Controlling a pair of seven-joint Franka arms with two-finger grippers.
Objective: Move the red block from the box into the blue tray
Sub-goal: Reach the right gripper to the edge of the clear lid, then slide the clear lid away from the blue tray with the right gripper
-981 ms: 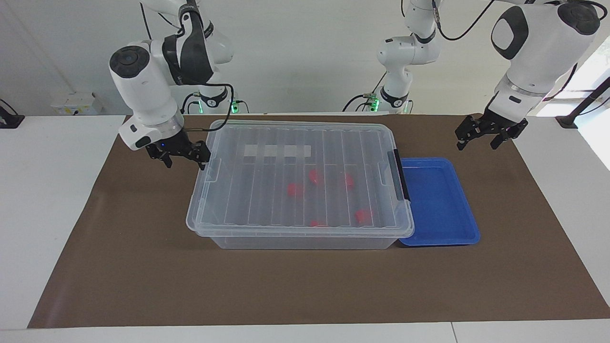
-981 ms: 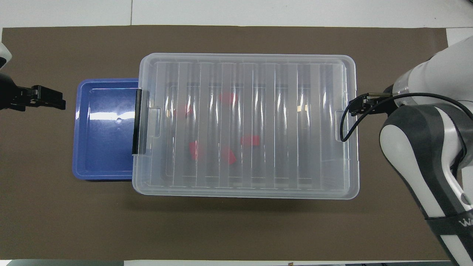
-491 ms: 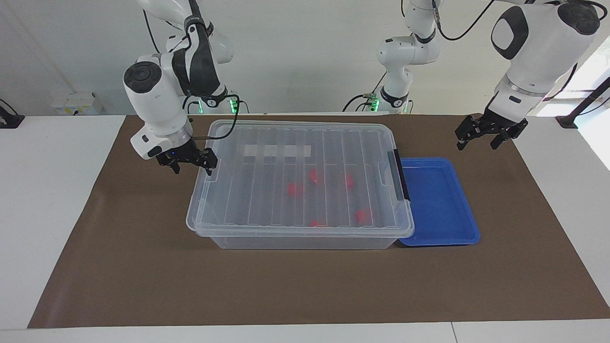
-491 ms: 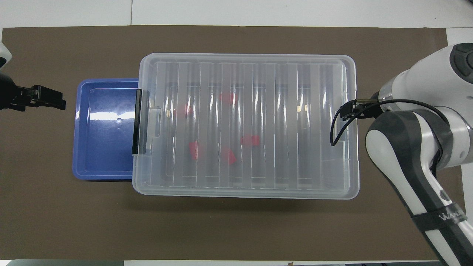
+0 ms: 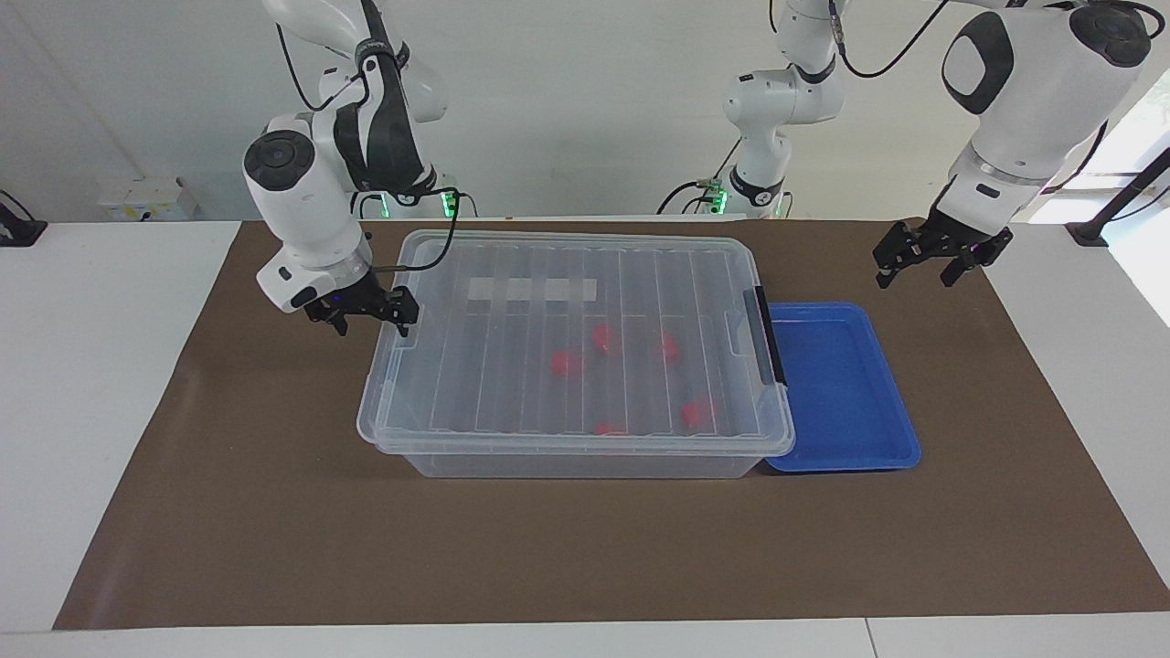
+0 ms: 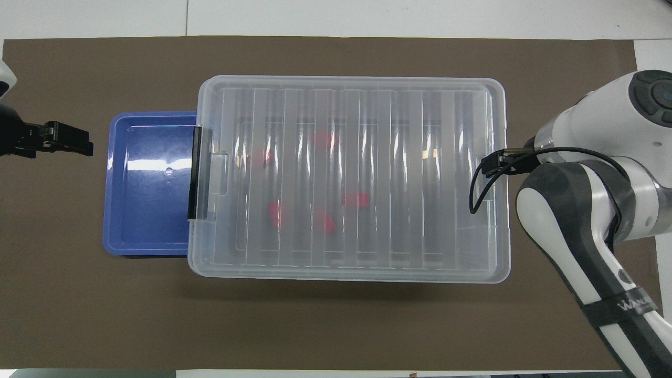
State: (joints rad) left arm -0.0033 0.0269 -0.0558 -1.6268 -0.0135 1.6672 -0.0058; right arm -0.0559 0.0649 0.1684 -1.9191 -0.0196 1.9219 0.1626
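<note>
The box [image 5: 512, 402] [image 6: 472, 105] stands mid-mat with its ribbed clear lid on and a black latch clip [image 5: 768, 338] at the left arm's end. Several red blocks lie inside, one [image 5: 567, 364] near the middle, also seen from overhead [image 6: 355, 199]. The blue tray [image 5: 845, 384] [image 6: 149, 210] lies empty against the box's clip end. My right gripper [image 5: 361, 311] [image 6: 496, 163] is open at the lid's rim at the box's other end; I cannot tell if it touches. My left gripper [image 5: 932, 260] [image 6: 68, 146] is open, empty and raised over the mat beside the tray.
A brown mat [image 5: 274, 512] covers the table under everything. A whitish label strip [image 5: 532, 289] shows through the lid on the side nearer to the robots. White tabletop [image 5: 91, 366] lies past the mat's ends.
My right gripper has come down a little at the box's lid rim. The left arm, the box and the blocks have not moved.
</note>
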